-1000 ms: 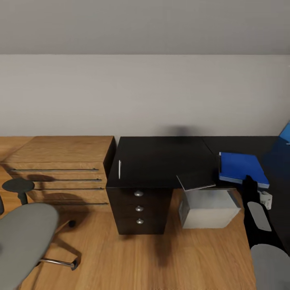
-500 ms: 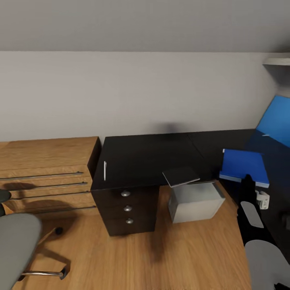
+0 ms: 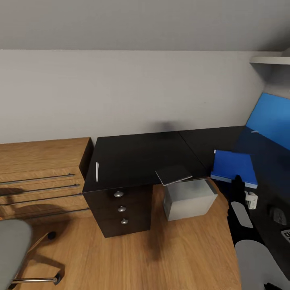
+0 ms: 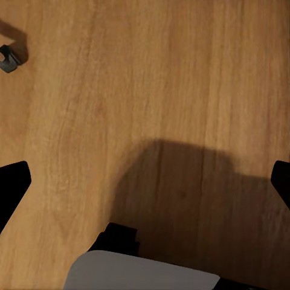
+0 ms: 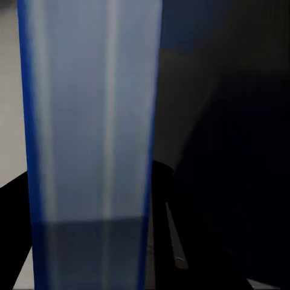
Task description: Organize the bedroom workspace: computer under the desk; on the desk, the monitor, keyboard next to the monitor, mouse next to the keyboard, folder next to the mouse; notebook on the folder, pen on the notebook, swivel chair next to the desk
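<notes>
desk: matt black | floor: smooth wood planks | knobs: shiny metal | folder: smooth blue

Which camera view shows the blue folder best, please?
The head view: the folder shows whole there, above the desk, at the right gripper. The right wrist view shows its edge close up and blurred. The left wrist view looks at the wooden floor.
</notes>
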